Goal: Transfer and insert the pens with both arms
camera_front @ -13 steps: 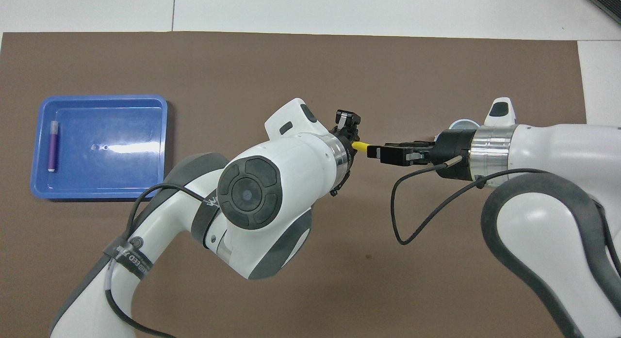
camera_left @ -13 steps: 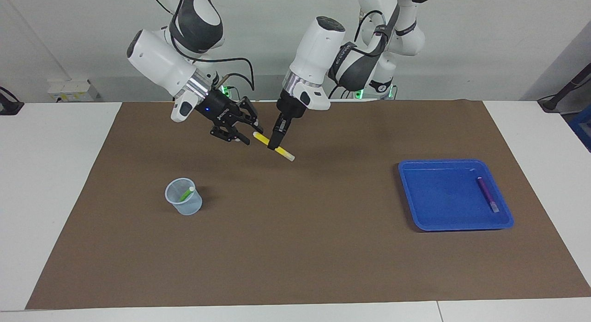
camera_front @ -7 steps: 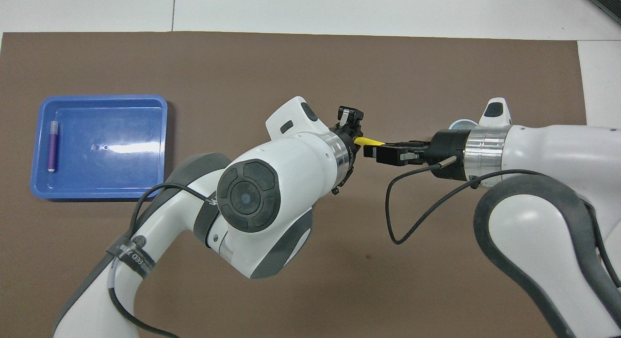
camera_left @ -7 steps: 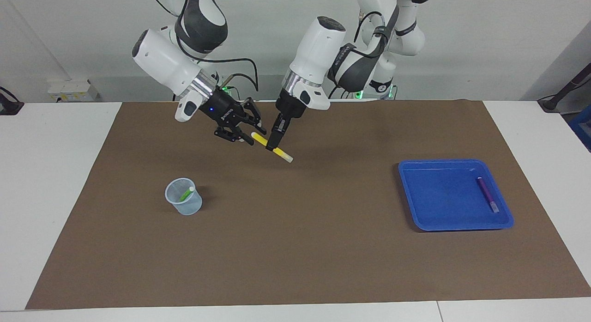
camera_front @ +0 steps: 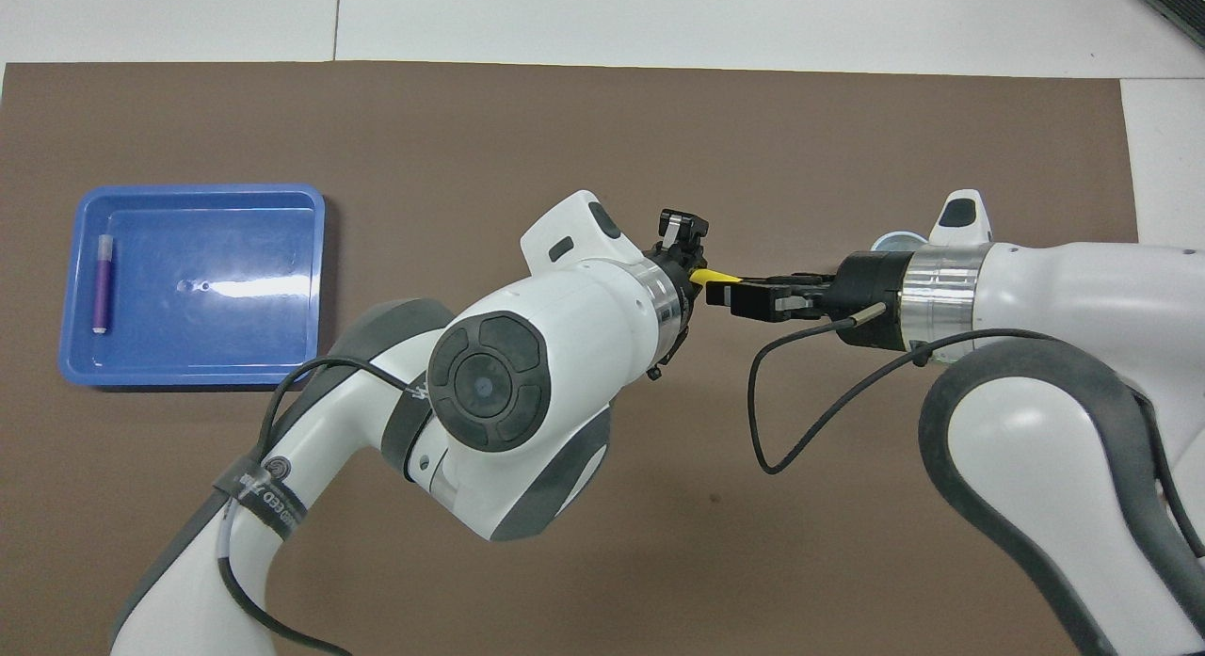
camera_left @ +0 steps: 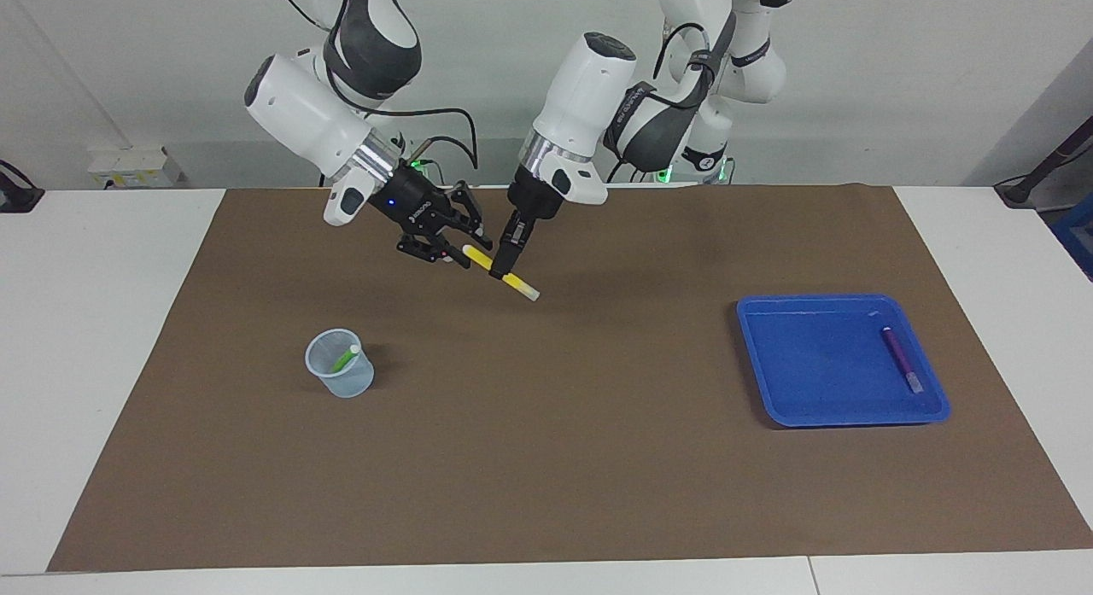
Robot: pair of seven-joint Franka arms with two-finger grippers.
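Note:
The yellow pen (camera_left: 517,282) hangs tilted over the mat, near the robots' edge. My left gripper (camera_left: 503,269) is shut on its middle, and the pale cap end points down and away from the robots. My right gripper (camera_left: 465,253) is open at the pen's upper end, with one finger on each side of the tip. In the overhead view only a short piece of the yellow pen (camera_front: 713,277) shows, between the left gripper (camera_front: 695,270) and the right gripper (camera_front: 727,294). The green pen (camera_left: 346,357) stands in the clear cup (camera_left: 342,380). The purple pen (camera_left: 901,360) lies in the blue tray (camera_left: 841,418).
The clear cup (camera_front: 899,241) stands toward the right arm's end of the brown mat and is mostly hidden under the right wrist in the overhead view. The blue tray (camera_front: 188,193) with the purple pen (camera_front: 101,294) lies toward the left arm's end.
My right gripper has stayed at the yellow pen's upper end and its jaws have narrowed around it. My left gripper has shifted slightly toward it, still holding the pen.

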